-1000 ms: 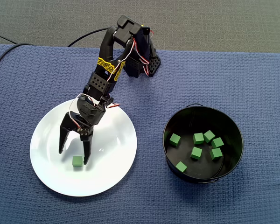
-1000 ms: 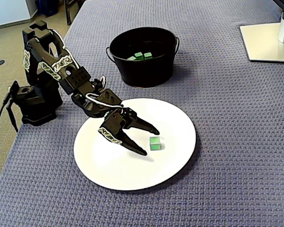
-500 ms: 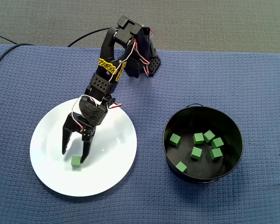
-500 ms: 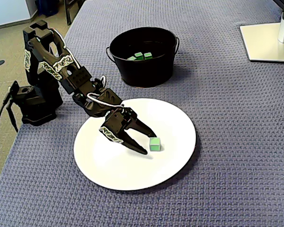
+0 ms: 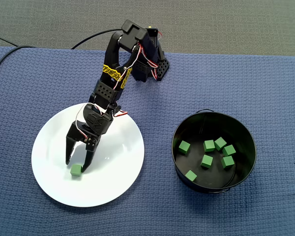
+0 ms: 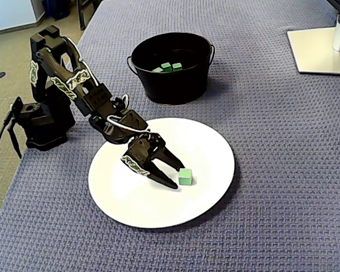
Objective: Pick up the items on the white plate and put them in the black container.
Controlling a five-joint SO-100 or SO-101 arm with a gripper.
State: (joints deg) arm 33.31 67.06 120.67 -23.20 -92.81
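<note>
Green cube (image 6: 185, 177) lies alone on the white plate (image 6: 209, 141), toward the plate's lower left where a fixed view shows the cube from above (image 5: 76, 170). The jaws hang low over the plate, parted a little wider than the cube and gripping nothing. The cube sits right at their tips, though I cannot tell whether it is quite between them. It looks small, light and rigid with flat faces, so it should pinch well on two opposite sides. The glossy plate may let it skid if one tip nudges first. Beyond, well apart on the blue-covered desk (image 6: 260, 113), stands the black container (image 6: 170, 85), which holds several delivered cubes (image 5: 207, 161).
</note>
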